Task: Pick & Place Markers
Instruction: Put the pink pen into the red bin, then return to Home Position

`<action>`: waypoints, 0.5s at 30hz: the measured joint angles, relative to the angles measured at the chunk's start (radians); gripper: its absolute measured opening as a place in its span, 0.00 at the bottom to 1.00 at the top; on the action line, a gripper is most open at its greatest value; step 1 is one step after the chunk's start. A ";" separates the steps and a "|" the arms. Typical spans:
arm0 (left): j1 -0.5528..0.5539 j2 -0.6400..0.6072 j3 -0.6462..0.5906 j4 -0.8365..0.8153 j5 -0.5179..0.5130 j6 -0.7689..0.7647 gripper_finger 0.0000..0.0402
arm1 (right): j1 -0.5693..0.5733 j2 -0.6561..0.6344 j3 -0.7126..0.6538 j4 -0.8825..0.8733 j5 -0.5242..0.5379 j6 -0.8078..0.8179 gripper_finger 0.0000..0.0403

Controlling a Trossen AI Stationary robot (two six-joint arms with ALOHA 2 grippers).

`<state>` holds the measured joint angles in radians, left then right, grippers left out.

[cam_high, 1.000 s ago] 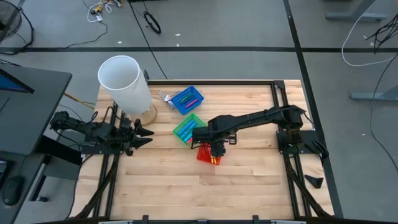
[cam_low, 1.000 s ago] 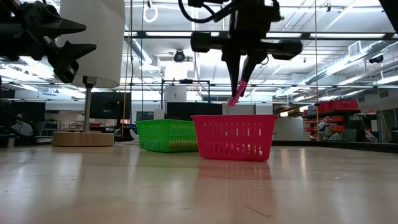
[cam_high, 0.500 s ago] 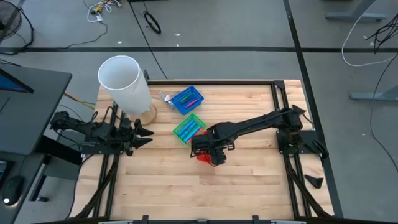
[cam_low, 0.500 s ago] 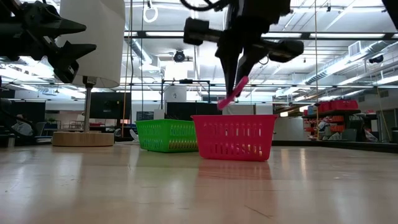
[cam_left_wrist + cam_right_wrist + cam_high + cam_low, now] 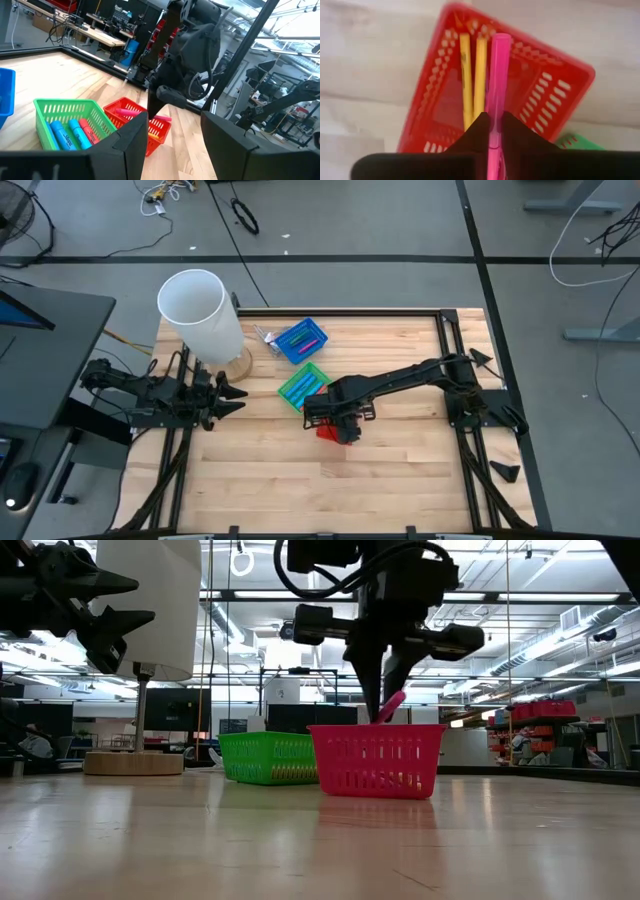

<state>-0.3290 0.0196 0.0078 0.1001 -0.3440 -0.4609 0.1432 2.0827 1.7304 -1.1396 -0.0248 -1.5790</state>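
Note:
My right gripper (image 5: 335,415) points down over the red basket (image 5: 378,760), shut on a pink marker (image 5: 497,75). In the low view the pink marker (image 5: 392,705) slants just above the basket's rim. Two yellow markers (image 5: 472,75) lie on the floor of the red basket (image 5: 555,85). The green basket (image 5: 300,385) next to it holds blue and red markers (image 5: 70,132). More markers lie in the blue basket (image 5: 300,340). My left gripper (image 5: 235,395) waits open and level at the table's left edge. My right gripper pinches the pink marker's barrel (image 5: 494,131) between its two fingers, coming from above and pointing down. The longer part of the marker sticks out past the fingertips over the basket. It hangs tilted, with its low end at about the height of the rim (image 5: 380,724).
A tall white cylinder (image 5: 200,315) stands on a round wooden base at the table's far left. The three baskets sit close together in the middle. Bare wooden tabletop (image 5: 300,480) stretches toward the near edge.
My right gripper has come down toward the red basket and rolled a little about its own axis. The pink marker has gone down with it, from just above the rim to about rim height, and its tilt has changed.

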 joint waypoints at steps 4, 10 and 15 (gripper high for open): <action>0.000 0.000 0.000 0.000 0.000 0.000 0.47 | 0.002 0.000 -0.013 0.001 -0.043 0.026 0.14; 0.000 0.000 0.000 0.000 0.000 0.000 0.47 | 0.000 0.000 -0.034 0.005 -0.046 0.025 0.22; 0.000 0.000 0.000 0.000 0.000 0.000 0.47 | 0.000 -0.003 -0.034 0.010 -0.044 0.026 0.26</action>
<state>-0.3290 0.0196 0.0078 0.1001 -0.3439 -0.4606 0.1429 2.0792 1.6962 -1.1293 -0.0689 -1.5528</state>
